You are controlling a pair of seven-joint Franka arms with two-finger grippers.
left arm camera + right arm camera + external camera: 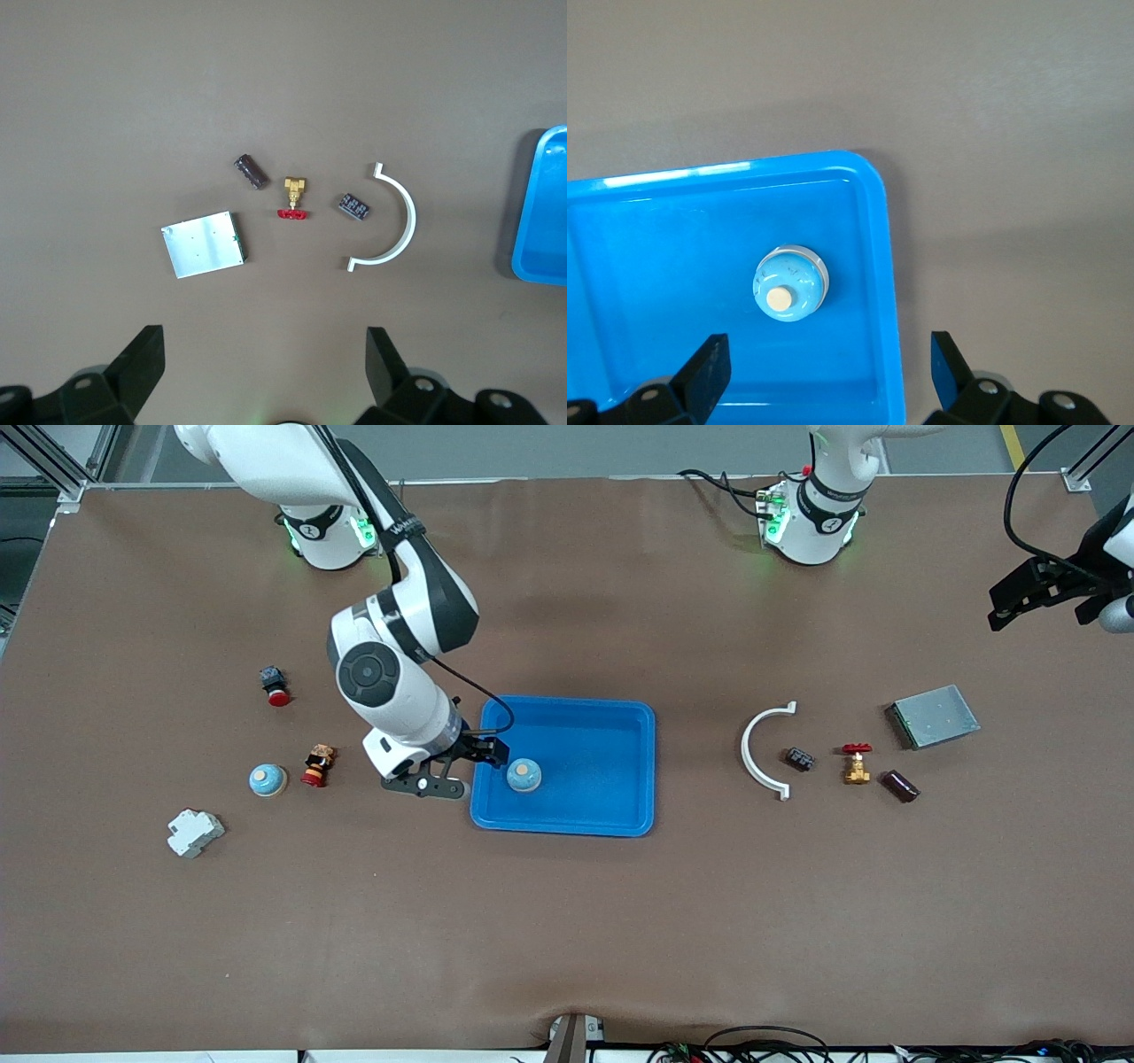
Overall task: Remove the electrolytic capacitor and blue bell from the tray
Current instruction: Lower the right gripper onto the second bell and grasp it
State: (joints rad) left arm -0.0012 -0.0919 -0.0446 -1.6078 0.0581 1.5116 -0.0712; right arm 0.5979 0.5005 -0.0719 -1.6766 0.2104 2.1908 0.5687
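From the front view, the right gripper [483,766] hangs open over the blue tray's [620,717] rim, a blue bell [524,776] in the tray just beside it. A second bell [267,780] sits outside. The left gripper [1019,602] waits, fingers apart.

The left wrist view shows the capacitor [251,171] on the table below, beside a brass valve [293,197].

The right wrist view shows the bell [790,282] upright near the tray's corner.

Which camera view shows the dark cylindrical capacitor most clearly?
The left wrist view shows the capacitor best: it looks straight down on it, beside the brass valve. The front view shows it smaller, toward the left arm's end of the table. The right wrist view does not show it.
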